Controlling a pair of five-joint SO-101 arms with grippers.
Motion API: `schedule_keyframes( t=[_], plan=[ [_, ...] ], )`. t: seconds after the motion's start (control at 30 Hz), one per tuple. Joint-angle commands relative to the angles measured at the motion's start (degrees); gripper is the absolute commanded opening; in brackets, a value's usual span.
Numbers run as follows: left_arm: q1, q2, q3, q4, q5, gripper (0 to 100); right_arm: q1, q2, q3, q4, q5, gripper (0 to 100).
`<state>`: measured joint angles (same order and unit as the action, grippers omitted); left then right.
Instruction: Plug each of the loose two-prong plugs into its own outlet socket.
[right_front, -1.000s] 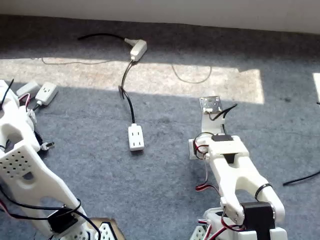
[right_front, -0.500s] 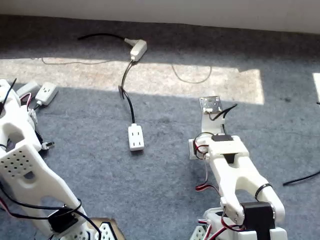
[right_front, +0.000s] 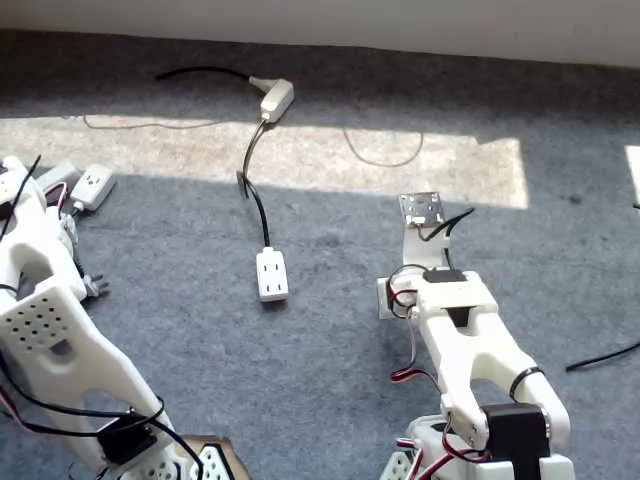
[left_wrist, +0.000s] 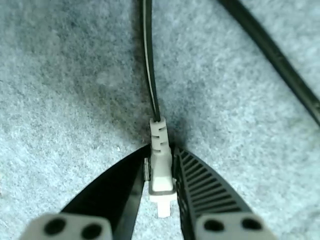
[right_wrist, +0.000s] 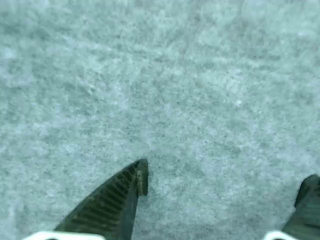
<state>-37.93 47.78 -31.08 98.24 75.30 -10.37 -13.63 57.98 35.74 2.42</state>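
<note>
Since its two dark fingers are pressed against the flanks of the white two-prong plug (left_wrist: 161, 172), the left gripper (left_wrist: 161, 152) has a firm pinch on it. The plug lies straight along the line of the tool. Its ribbed collar points away from the wrist, and its thin black cord (left_wrist: 148, 60) trails off over the grey carpet (left_wrist: 60, 75). Holding the body by its sides is probably meant to stop it twisting when it is pushed home. I cannot make out the prongs clearly from here. A thicker black cable (left_wrist: 280, 70) crosses the carpet just beside the cord.

In the high view the left arm (right_front: 45, 300) stands at the carpet's left edge. A small white outlet socket (right_front: 92, 186) lies just beyond it at that edge. Another white outlet socket (right_front: 272, 275) lies face up in the middle of the carpet at the end of its own cord, well apart from the held plug. A white adapter (right_front: 277, 98) rests near the far edge.

The right gripper (right_wrist: 226, 177) hangs wide open over bare carpet with nothing between its fingers. The right arm (right_front: 455, 320) sits toward the near edge, seemingly parked clear of the work.
</note>
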Motion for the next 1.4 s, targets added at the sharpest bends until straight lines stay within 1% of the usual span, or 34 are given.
schedule_keyframes(
  t=[0.0, 0.07, 0.2, 0.47, 0.57, 0.6, 0.93, 1.07, 1.23, 1.37],
  plan=[
    [3.2, 0.1, -1.2, -2.6, 0.0, 12, -0.4, -1.8, -0.2, -1.0, -0.3, 43.6],
    [3.5, 0.0, -1.2, -2.5, 0.0, 12, -0.4, -1.8, -0.2, -1.0, -0.3, 43.6],
    [4.1, -0.3, -1.5, 0.7, -0.1, 12, -0.4, -1.8, -0.2, -1.0, -0.3, 43.6],
    [4.3, -0.3, -1.4, 2.2, -0.3, 12, -0.4, -1.8, -0.3, -1.0, -0.3, 43.6],
    [4.2, -0.4, -1.5, 2.3, -5.3, 12, -0.4, -1.8, -0.3, -1.0, -0.3, 43.6],
    [4.2, -0.4, -1.5, 2.3, -5.9, 12, -0.4, -1.8, -0.3, -1.0, -0.3, 43.6],
    [4.7, -0.3, -2.9, 2.5, -6.2, 12, -0.4, -1.8, -0.3, -1.0, -0.3, 43.6],
    [5.5, -0.3, -2.9, 2.5, -10.2, 12, -0.4, -1.8, -0.3, -1.0, -0.3, 43.6],
    [5.2, -0.3, -3.0, 2.5, -10.8, 12, -0.4, -1.8, -0.4, -1.0, -0.3, 43.6],
    [5.6, 0.0, -2.9, 2.5, -12.8, 12, -0.4, -1.8, -0.4, -1.0, -0.3, 43.6]
  ],
)
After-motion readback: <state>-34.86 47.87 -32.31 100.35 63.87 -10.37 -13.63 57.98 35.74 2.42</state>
